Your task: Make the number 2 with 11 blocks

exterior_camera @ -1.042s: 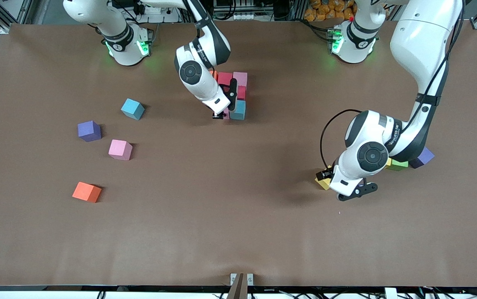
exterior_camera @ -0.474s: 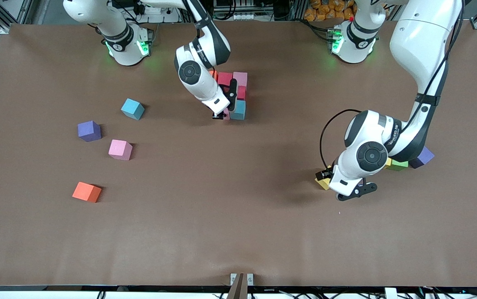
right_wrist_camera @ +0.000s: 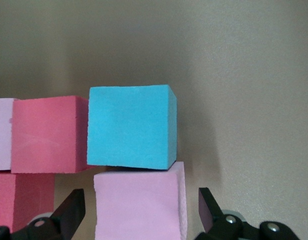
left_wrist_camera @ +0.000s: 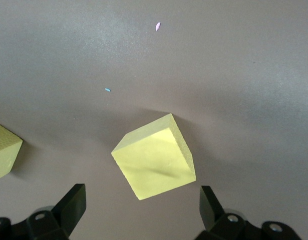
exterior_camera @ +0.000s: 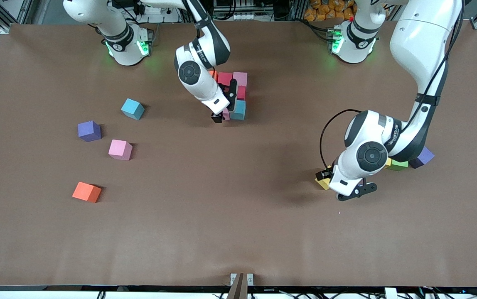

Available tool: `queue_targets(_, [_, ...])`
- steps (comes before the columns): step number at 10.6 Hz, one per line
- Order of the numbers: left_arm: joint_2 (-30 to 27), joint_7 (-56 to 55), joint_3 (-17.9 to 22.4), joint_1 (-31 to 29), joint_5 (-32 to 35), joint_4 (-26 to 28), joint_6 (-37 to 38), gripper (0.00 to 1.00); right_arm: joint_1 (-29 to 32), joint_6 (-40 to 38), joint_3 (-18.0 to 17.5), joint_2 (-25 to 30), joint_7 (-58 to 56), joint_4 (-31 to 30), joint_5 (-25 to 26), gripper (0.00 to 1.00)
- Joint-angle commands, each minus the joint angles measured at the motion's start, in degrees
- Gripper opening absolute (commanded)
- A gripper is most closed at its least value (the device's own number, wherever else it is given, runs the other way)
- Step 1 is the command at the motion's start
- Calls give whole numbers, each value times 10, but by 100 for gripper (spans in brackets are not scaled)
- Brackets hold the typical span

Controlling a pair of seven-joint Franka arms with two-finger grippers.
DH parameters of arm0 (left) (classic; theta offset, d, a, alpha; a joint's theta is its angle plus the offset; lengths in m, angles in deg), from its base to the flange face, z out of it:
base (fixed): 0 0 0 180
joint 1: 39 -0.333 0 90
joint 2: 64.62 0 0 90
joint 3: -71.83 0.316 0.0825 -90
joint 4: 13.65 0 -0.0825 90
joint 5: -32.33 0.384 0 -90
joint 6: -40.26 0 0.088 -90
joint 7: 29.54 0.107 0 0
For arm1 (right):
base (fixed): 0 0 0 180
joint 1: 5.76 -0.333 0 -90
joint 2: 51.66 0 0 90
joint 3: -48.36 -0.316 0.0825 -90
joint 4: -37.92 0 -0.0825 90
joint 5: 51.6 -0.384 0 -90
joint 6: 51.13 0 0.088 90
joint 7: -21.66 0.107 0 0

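Note:
The number 2 in progress is a cluster of touching blocks near the right arm's base: orange, red, pink, red, light blue and a pink block beside the blue one. My right gripper stands open around that pink block, with a gap on each side. My left gripper is open low over a yellow block, which lies turned at an angle and untouched. A second yellow block lies beside it.
Loose blocks lie toward the right arm's end: light blue, purple, pink, orange. A green cube and a purple block sit partly hidden under the left arm.
The right gripper has opened and let go of the pink block, which now rests against the light blue one. The left arm has hardly moved.

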Motion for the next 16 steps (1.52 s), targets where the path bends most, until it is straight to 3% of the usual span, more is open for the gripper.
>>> queue_targets(1, [4, -2, 7, 7, -2, -16, 1, 100, -11, 0, 7, 18, -11, -16, -20, 100])
queue_targets(6, [17, -23, 7, 5, -6, -45, 1, 100, -10, -70, 32, 44, -17, -16, -19, 100])
queue_targets(12, [19, -21, 7, 0, 0, -46, 1, 100, -10, -83, 58, 66, -21, -15, -7, 100])
queue_targets(13, [19, -21, 7, 0, 0, -46, 1, 100, -8, -92, 87, 76, -21, -15, 10, 100])
queue_targets(16, [19, -22, 7, 0, 0, -46, 1, 100, -10, -124, 219, 84, -26, -13, 56, 100])
